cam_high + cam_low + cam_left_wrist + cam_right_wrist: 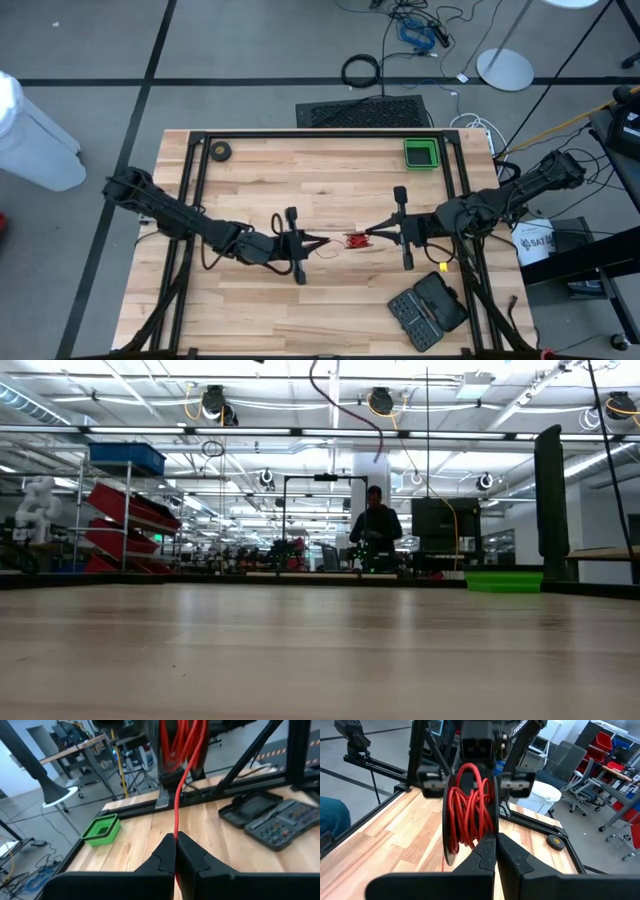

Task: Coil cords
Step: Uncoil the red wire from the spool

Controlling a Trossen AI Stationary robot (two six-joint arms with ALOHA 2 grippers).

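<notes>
Two grippers meet mid-counter over a red cord (357, 240).
Left gripper (175, 839) pinches the cord; right gripper (495, 838) clamps the cord-wound black reel (451, 832).

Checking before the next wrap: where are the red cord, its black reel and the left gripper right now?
red cord (176, 815), left wrist view, on the straight run rising from the shut fingers.
black reel (448, 847), right wrist view, on the disc's rim edge.
left gripper (176, 840), left wrist view, between its fingertips, shut on the cord.

Grey floor (250, 40) crossed by dark lines; shelving with red bins (125, 510); ceiling light strips (300, 430); office chairs (582, 790).
</notes>
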